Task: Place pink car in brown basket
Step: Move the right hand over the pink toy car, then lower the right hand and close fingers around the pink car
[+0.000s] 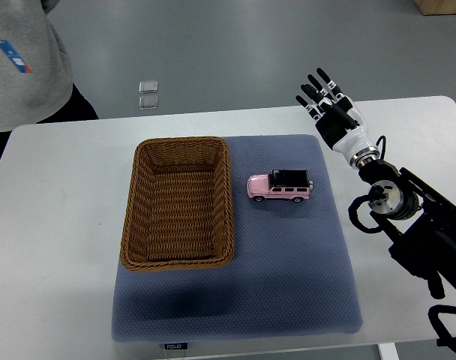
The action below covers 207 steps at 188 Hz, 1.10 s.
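A pink toy car (280, 187) with a black roof stands on its wheels on the blue mat (288, 270), just right of the brown wicker basket (178, 203). The basket is rectangular and holds nothing. My right hand (325, 97) hovers over the table's far right part, above and to the right of the car, well apart from it. Its fingers are stretched out straight and hold nothing. The right arm (408, 217) enters from the right edge. No left arm shows.
The mat lies on a white table (55, 225). A person in a grey top (22, 60) stands at the far left corner. Two small clear squares (148, 94) lie on the floor beyond the table.
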Tool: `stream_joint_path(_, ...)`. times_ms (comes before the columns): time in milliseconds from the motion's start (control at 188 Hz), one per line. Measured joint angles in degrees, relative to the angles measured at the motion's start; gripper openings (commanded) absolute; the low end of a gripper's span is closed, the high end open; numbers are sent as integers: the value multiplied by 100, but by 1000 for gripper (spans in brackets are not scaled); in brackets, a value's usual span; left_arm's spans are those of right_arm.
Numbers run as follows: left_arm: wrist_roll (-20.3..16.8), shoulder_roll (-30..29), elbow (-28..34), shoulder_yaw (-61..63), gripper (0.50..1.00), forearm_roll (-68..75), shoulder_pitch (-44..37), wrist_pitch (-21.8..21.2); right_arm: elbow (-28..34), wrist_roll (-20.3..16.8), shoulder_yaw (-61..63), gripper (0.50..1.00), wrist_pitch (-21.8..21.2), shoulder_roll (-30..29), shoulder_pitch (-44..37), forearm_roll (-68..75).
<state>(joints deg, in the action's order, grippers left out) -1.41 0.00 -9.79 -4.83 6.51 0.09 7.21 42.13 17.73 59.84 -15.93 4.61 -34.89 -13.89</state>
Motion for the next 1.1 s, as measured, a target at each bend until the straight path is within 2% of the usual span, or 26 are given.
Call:
stream_joint_path(420,0,0,-10,9,1000,-7,0,0,32,-50,-360,915,-10,233,-273,-884)
stream_joint_path(617,0,0,3,1,1000,-9,0,0,359,-98,-1645,915,16,977,-730,-3175)
stream_joint_path(761,0,0,-4,2,1000,-9,0,0,801,-411,-2860,915,-16,1652,-1446,-4843)
stream_joint_path(931,0,0,-10,8,1000,-2,13,0,1061,-520,-4079,915,-19,1968,-2171,-5252)
stream_joint_path(1101,0,0,-46,9,1000,-1,17,0,1147,-573,-4232,915,102,1926,-2059,-5256)
